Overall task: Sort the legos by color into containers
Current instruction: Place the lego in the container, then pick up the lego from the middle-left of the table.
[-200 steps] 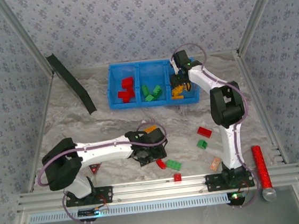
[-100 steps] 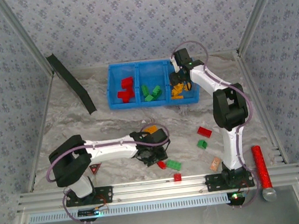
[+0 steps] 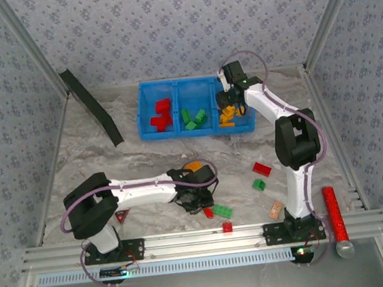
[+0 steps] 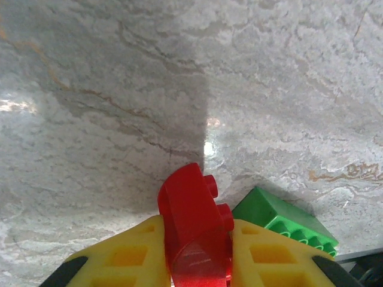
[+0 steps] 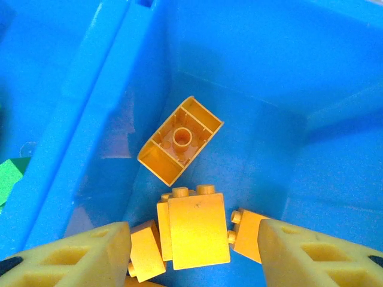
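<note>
Partway. Blue tray [image 3: 192, 81] holds reds, greens, oranges separately. Our left gripper [image 4: 194, 263], jaws clamped on a red brick [image 4: 190, 215] near the worktop [image 3: 145, 158]. Right gripper [image 5: 194, 254], jaws wide, over the orange compartment [image 5: 251, 66]. We've loose bricks [image 3: 262, 169] left.

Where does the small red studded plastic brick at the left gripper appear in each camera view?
Top external: the small red studded plastic brick is low centre, just below the left gripper.
Left wrist: the brick is bottom centre, between the yellow fingers.
Shared landmark: the green studded plastic brick, just right of it in both.
</note>
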Tool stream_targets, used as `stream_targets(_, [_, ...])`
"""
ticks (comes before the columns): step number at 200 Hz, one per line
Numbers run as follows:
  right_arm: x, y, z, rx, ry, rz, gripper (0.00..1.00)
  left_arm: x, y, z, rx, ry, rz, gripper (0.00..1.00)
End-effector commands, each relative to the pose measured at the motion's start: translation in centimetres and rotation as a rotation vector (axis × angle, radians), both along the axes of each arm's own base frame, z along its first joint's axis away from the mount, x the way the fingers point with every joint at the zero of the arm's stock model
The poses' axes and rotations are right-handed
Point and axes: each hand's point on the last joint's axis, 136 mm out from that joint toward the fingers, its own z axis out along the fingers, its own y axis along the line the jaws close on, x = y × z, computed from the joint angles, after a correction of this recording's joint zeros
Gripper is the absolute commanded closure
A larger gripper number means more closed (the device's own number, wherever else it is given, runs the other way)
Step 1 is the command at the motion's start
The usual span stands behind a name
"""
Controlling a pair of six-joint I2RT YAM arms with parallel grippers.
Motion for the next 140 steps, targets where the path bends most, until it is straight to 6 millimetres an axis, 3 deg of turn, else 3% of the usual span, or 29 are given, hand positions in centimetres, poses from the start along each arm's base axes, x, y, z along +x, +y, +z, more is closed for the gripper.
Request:
stream_targets(1, [-0.6, 0.1, 2.4, 0.002, -0.041, 0.019, 0.4, -1.2, 0.4, -1.3, 0.041, 0.044, -0.013, 0.8])
stream_targets(28, [-1.0, 0.1, 3.4, 0.004, -0.056, 0.021, 0.4, -0.6, 1.2, -0.2, 0.047, 0.012, -0.009, 0.82])
stream_targets(52, [-1.5, 0.3, 4.6, 0.015, -0.068, 0.032, 0.39, 1.3, 2.8, 2.7, 0.046, -0.057, 0.004, 0.82])
stream_targets(100, [-3.2, 2.3, 6.2, 0.093, -0.058, 0.061, 0.34, 8.0, 8.6, 11.4, 0.08, -0.288, 0.031, 0.83])
stream_targets(124, [-5.1, 4.4, 6.7, 0.125, -0.064, 0.127, 0.31, 12.2, 11.4, 15.3, 0.099, -0.425, 0.041, 0.83])
stream_targets(140, [-7.2, 6.9, 6.8, 0.134, -0.086, 0.269, 0.27, 15.4, 13.0, 17.7, 0.112, -0.524, 0.051, 0.83])
